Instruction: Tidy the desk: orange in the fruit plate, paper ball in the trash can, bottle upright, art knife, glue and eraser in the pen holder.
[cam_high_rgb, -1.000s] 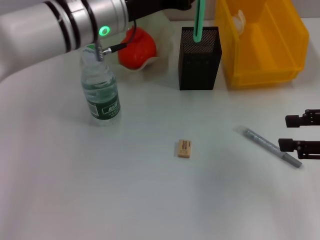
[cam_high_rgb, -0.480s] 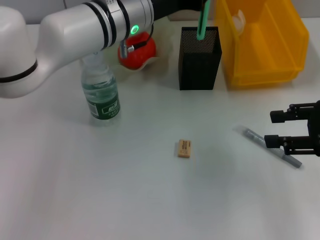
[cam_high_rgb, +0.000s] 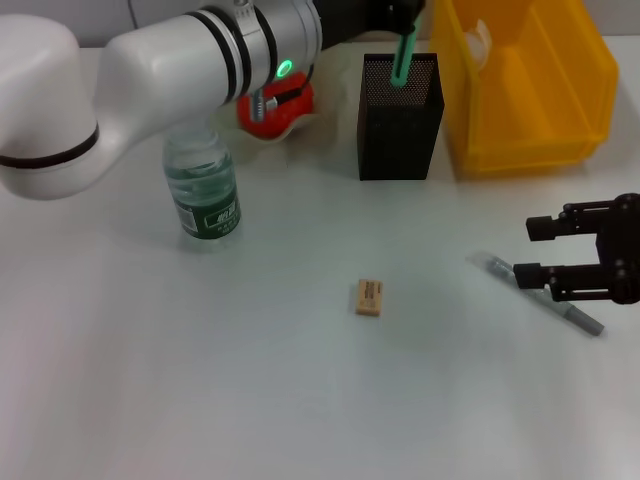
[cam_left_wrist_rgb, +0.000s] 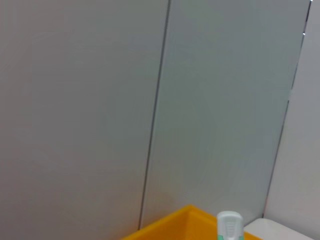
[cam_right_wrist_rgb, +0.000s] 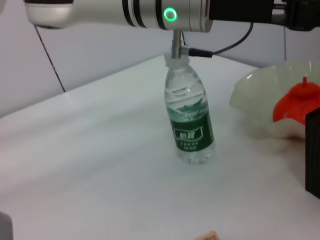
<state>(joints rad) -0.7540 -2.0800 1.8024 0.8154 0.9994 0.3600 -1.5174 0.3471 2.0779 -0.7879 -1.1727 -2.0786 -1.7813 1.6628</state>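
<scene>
My left gripper (cam_high_rgb: 398, 18) reaches across the back of the desk, shut on the green glue (cam_high_rgb: 400, 58). The glue's lower end dips into the black mesh pen holder (cam_high_rgb: 398, 120). In the left wrist view only the glue (cam_left_wrist_rgb: 229, 226) top shows. My right gripper (cam_high_rgb: 537, 250) is open at the desk's right, its near finger over the grey art knife (cam_high_rgb: 578, 318). The eraser (cam_high_rgb: 368, 297) lies mid-desk. The bottle (cam_high_rgb: 203, 190) stands upright. The orange (cam_high_rgb: 280, 108) sits in the fruit plate (cam_high_rgb: 300, 125). A paper ball (cam_high_rgb: 478, 38) lies in the yellow trash can (cam_high_rgb: 530, 130).
The left arm's white forearm (cam_high_rgb: 180, 60) spans the back left above the bottle (cam_right_wrist_rgb: 190, 125). The right wrist view also shows the fruit plate (cam_right_wrist_rgb: 255, 100) and orange (cam_right_wrist_rgb: 300, 102). Bare desk surrounds the eraser.
The right gripper has slid left until it stands over the art knife. The left arm has shifted right and lowered the glue deeper into the pen holder.
</scene>
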